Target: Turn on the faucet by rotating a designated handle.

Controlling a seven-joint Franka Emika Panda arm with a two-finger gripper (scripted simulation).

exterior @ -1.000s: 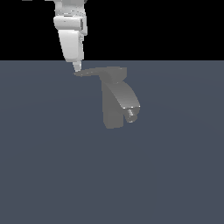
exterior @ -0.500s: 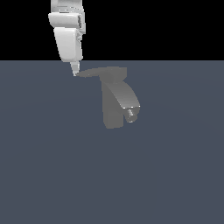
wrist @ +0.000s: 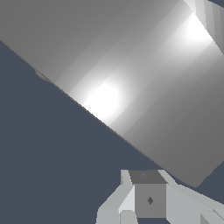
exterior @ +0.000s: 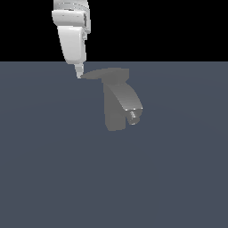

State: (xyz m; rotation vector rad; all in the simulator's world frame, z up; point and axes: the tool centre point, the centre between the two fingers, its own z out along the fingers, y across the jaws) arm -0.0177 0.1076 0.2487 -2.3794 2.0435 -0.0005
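Presently, the white arm is reaching down from the top of the exterior view, and its hand [exterior: 78,73] is hanging at the pointed tip of the handle [exterior: 95,75]. The narrow fingertips are sitting right at that tip, on the exterior view's left of the faucet [exterior: 116,104]; whether they are actually touching the blade cannot be told at this resolution. The fingers are appearing as 1 slim point in the exterior view, so they are looking drawn together, with nothing pinched between them, though the gap itself is too small to confirm.

The faucet is standing upright on the flat dark blue-grey counter [exterior: 53,169], a little above the middle of the exterior view. Its column is rising to a flat top cap, and the handle is jutting sideways from that cap toward the exterior view's left, roughly level and tapering to its point. The thick spout [exterior: 127,100] is curving downward toward the exterior view's right, ending in a small nozzle [exterior: 132,116].

In the wrist view, a broad grey surface of the handle [wrist: 131,78] is filling most of the picture, lit by 2 bright highlights, with part of the hand [wrist: 148,199] showing at the edge near it.
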